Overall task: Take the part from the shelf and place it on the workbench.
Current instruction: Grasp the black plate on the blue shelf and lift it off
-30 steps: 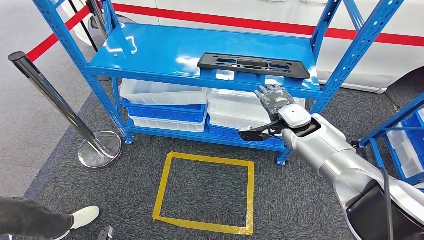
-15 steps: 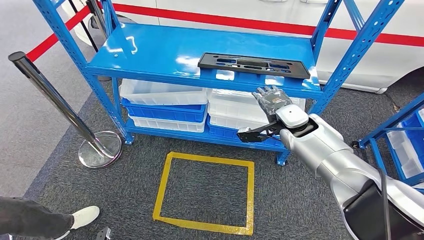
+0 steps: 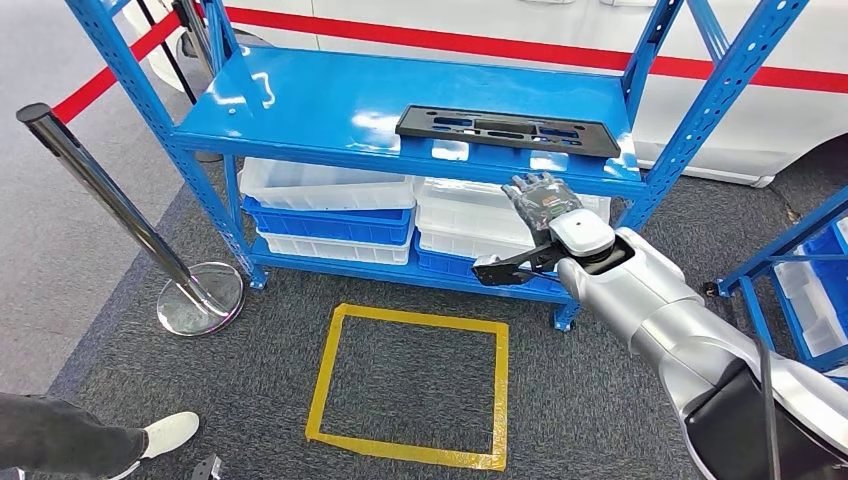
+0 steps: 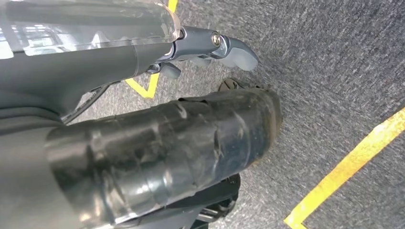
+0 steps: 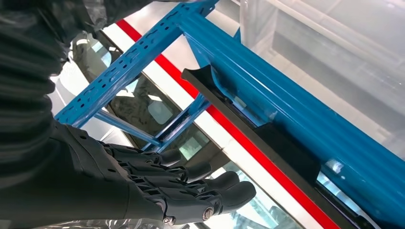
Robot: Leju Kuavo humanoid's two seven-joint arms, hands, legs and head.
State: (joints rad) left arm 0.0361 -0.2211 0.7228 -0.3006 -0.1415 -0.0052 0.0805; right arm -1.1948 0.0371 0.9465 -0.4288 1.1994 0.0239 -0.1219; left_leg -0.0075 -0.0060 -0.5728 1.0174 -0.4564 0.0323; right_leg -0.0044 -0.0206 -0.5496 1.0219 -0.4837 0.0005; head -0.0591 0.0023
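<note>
The part (image 3: pixel 508 130) is a flat black plate with cutouts. It lies along the front right of the blue shelf's top board (image 3: pixel 320 100). My right hand (image 3: pixel 542 198) is raised just below the board's front edge, under the part, fingers stretched and apart, holding nothing. In the right wrist view the dark fingers (image 5: pixel 191 191) point past the part's edge (image 5: pixel 267 143), which overhangs the blue board, and do not touch it. My left hand (image 4: pixel 224 47) hangs over the grey carpet, its thumb straight out and nothing in it.
White and blue bins (image 3: pixel 330 205) fill the lower shelf. A yellow tape square (image 3: pixel 410 385) marks the carpet in front. A chrome stanchion (image 3: pixel 200 295) stands left, a person's shoe (image 3: pixel 165 432) at bottom left, and another blue rack (image 3: pixel 800 270) at right.
My right hand has shifted slightly left and back under the shelf's front edge. The part has not moved.
</note>
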